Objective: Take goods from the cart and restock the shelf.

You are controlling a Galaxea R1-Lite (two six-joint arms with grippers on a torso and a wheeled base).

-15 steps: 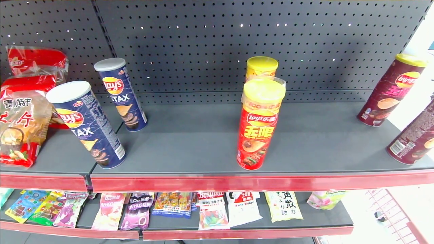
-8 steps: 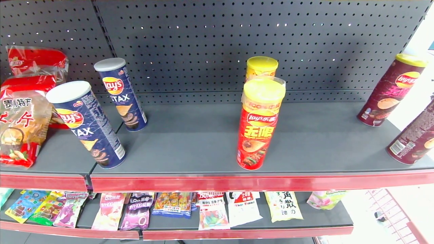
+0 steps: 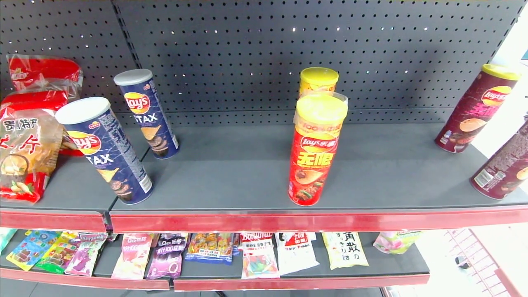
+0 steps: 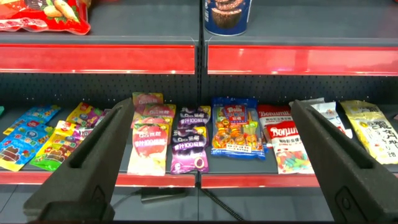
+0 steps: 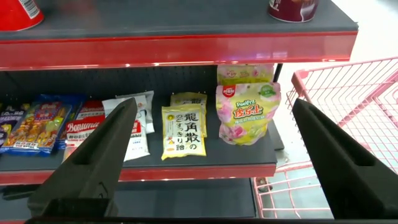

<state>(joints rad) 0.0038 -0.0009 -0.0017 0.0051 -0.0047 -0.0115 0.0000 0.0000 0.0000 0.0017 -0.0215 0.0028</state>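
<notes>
The upper shelf [image 3: 247, 173] carries two blue chip cans [image 3: 105, 150], a red can [image 3: 315, 150] with a yellow-lidded can [image 3: 318, 80] behind it, and two maroon cans [image 3: 474, 109] at the right. My left gripper [image 4: 211, 165] is open and holds nothing; it faces the lower shelf's candy packets [image 4: 186, 146], below the front blue can [image 4: 227, 15]. My right gripper [image 5: 211, 162] is also open and holds nothing, in front of the lower shelf's right end near a green-pink pouch [image 5: 247, 112]. The pink wire cart [image 5: 348, 118] stands right of the shelf.
Red snack bags [image 3: 24, 148] fill the upper shelf's left end. Wide bare gaps lie between the blue and red cans and between the red and maroon cans. The lower shelf [image 3: 404, 264] holds a row of flat packets. Red price rails [image 3: 288, 222] edge both shelves.
The head view has shifted very slightly; nothing on the shelves has moved.
</notes>
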